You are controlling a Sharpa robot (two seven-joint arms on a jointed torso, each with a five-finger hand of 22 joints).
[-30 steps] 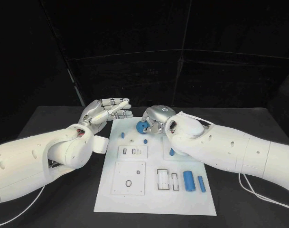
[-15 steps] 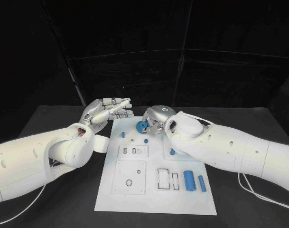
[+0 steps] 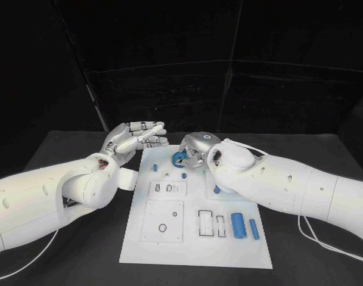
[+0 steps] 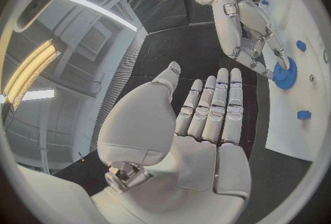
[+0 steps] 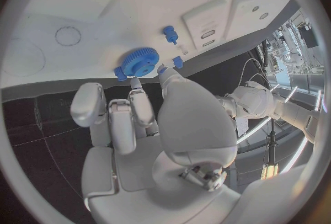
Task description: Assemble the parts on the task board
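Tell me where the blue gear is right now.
In the head view the blue gear sits at the far end of the task board, at the right hand's fingertips, with the open left hand raised beside the board.

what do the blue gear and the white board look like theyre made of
Gear: likely matte plastic, maybe printed; uniform saturated blue, crisp fine teeth, no metallic shine. The right hand has its fingertips at it.
Board: seems a rigid white plastic or coated plate; flat, even, mostly matte surface with neatly cut slots. Can't tell further.

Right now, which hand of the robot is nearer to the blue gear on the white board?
Right. The right hand has its fingertips at the blue gear, at the task board's far end. The left hand is open, beside the board, apart from the gear.
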